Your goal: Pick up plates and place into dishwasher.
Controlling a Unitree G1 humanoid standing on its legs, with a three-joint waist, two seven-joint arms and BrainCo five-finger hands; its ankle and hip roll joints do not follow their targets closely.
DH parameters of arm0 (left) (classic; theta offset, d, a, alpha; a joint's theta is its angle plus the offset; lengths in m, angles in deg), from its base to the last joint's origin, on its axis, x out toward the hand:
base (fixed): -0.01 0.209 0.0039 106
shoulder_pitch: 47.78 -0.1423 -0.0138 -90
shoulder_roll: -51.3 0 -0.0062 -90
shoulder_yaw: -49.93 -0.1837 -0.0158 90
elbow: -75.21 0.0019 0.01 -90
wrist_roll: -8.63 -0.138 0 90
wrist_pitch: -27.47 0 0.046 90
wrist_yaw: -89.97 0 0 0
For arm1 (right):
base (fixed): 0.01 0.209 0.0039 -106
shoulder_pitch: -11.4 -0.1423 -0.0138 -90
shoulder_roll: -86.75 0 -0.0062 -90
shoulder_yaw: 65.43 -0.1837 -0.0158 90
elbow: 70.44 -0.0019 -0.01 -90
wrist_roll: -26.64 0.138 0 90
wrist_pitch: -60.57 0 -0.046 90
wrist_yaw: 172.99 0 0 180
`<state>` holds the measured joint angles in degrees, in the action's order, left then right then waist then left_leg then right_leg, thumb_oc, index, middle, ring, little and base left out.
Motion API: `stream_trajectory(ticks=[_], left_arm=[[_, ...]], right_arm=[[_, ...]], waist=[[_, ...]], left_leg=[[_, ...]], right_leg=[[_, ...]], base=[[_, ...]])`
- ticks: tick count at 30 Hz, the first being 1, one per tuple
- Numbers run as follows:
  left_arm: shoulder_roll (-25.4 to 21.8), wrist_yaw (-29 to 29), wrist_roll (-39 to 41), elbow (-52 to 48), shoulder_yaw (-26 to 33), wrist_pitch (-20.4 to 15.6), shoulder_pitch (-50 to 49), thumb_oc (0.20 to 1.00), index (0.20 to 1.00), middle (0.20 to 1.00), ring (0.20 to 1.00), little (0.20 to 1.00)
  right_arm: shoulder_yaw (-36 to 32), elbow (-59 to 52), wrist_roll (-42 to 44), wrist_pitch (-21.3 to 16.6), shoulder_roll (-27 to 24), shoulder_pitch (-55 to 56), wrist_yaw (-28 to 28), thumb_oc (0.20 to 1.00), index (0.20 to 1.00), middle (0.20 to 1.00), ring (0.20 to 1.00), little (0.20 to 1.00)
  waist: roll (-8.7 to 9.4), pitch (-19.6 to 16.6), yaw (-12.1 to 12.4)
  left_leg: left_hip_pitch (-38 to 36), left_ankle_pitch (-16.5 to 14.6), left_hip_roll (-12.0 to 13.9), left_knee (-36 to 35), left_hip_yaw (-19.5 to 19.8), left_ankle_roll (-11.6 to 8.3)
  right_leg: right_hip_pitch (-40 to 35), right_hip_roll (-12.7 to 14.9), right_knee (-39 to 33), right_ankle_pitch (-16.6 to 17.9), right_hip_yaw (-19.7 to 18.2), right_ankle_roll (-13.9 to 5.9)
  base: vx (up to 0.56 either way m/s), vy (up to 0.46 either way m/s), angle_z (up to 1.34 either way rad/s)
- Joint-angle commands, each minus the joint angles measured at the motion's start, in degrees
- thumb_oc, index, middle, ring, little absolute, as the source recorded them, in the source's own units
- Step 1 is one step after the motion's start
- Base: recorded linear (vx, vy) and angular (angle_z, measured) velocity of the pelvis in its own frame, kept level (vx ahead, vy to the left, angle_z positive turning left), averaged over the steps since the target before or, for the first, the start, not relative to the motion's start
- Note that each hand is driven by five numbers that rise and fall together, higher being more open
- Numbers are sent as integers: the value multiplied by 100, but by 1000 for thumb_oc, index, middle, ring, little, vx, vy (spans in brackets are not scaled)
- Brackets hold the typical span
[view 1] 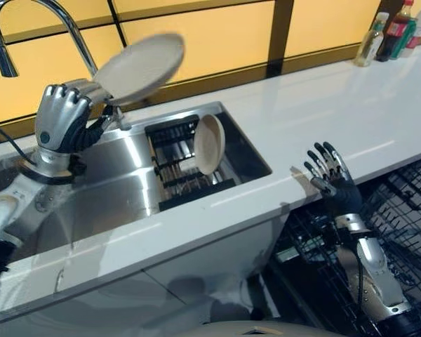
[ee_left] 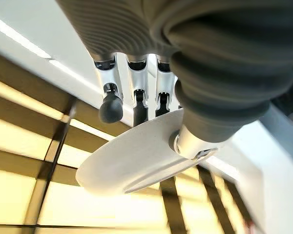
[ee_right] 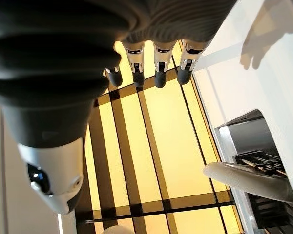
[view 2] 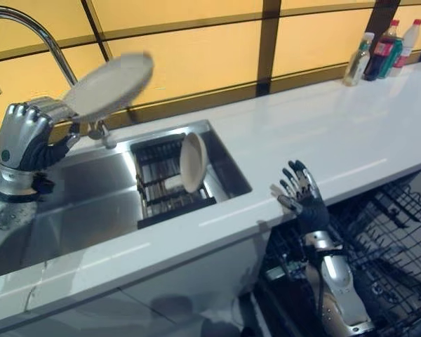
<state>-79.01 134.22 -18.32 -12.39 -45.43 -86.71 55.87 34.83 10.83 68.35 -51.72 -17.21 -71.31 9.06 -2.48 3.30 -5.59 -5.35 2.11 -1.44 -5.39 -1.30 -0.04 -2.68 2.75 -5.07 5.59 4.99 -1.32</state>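
Observation:
My left hand (view 1: 62, 118) is raised above the steel sink (view 1: 91, 196), its fingers and thumb pinching the rim of a beige plate (view 1: 139, 68) held tilted in the air to the right of the tap's spout. The left wrist view has the same plate (ee_left: 136, 158) clamped between thumb and fingers (ee_left: 111, 106). A second beige plate (view 1: 210, 143) stands on edge in the black rack (view 1: 174, 165) inside the sink. My right hand (view 1: 330, 175) is held up with straight spread fingers, empty, at the counter's front edge above the open dishwasher rack (view 1: 400, 217).
A curved chrome tap (view 1: 28, 21) rises behind the sink at the left. Several bottles (view 1: 396, 28) stand at the far right of the white counter (view 1: 337, 112). The dishwasher's black wire basket (view 2: 379, 232) extends below the counter on the right.

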Motion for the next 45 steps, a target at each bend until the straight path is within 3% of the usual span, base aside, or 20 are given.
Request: stream_trajectory(ticks=[1, 5, 7, 14, 26, 30, 35, 39, 45], left_arm=[[445, -383, 797, -463, 585, -253, -52, 200, 200, 200, 200, 200], [1252, -1203, 1895, -1021, 823, -533, -268, 200, 200, 200, 200, 200], [1690, -1933, 2877, -1343, 809, -594, -354, 200, 200, 200, 200, 200], [2357, -3245, 4645, -2077, 408, -518, -540, 200, 200, 200, 200, 200], [2913, -4056, 6298, -2043, -712, 131, 139, 200, 200, 200, 200, 200], [3202, -4153, 6671, -1690, -1143, 376, 405, 200, 200, 200, 200, 200], [3537, -4610, 7306, -1125, -1423, 654, 555, 200, 200, 200, 200, 200], [3796, -5386, 7950, -762, -1599, 807, 555, 200, 200, 200, 200, 200], [3880, -5885, 8364, -491, -1736, 974, 502, 200, 200, 200, 200, 200]], right_arm=[[-31, -551, -292, -400, 121, -61, 45, 1000, 1000, 1000, 1000, 1000], [-37, -617, -406, -359, 268, -51, 21, 1000, 1000, 1000, 1000, 1000], [10, -663, -507, -342, 337, -81, 59, 1000, 1000, 1000, 1000, 1000], [-29, -646, -435, -328, 354, -335, 169, 1000, 1000, 1000, 1000, 1000], [-53, -394, -375, -226, 344, -711, 236, 1000, 1000, 1000, 1000, 1000], [62, -350, 40, -181, 361, -973, -89, 1000, 1000, 1000, 1000, 1000], [111, -253, 1384, 433, 632, -1188, -1272, 1000, 1000, 1000, 1000, 1000], [237, -206, 2184, 1058, 936, -1298, -2058, 1000, 1000, 1000, 1000, 1000], [434, -199, 3224, 1862, 1266, -1431, -2686, 1000, 1000, 1000, 1000, 1000]], waist=[[209, -318, 21], [273, -324, 26], [305, -318, 29], [337, -210, -5], [318, -214, -160], [289, -219, -256], [273, -275, -330], [277, -330, -345], [286, -383, -321]], left_leg=[[201, -162, -13, 39, -264, 129], [171, -176, 14, 39, -279, 133], [167, -180, 30, 39, -297, 131], [140, -172, 99, 39, -373, 99], [151, -173, 116, 39, -451, 126], [109, -199, 125, 39, -552, 142], [60, -238, 142, 39, -648, 151], [48, -250, 157, 39, -704, 161], [27, -259, 160, 39, -731, 173]], right_leg=[[178, 361, 519, -395, -296, -648], [189, 316, 567, -425, -358, -622], [198, 287, 585, -439, -404, -609], [204, 197, 641, -411, -477, -574], [213, 195, 605, -338, -510, -560], [231, 177, 636, -330, -571, -549], [204, 169, 601, -315, -630, -547], [202, 162, 593, -305, -633, -533], [172, 158, 543, -284, -629, -509]], base=[[-9, -33, -7], [-16, -31, -9], [-36, -31, -11], [-44, -16, -13], [-7, -6, -3], [-6, 3, -15], [9, -9, -16], [10, -25, -10], [21, -12, -5]])
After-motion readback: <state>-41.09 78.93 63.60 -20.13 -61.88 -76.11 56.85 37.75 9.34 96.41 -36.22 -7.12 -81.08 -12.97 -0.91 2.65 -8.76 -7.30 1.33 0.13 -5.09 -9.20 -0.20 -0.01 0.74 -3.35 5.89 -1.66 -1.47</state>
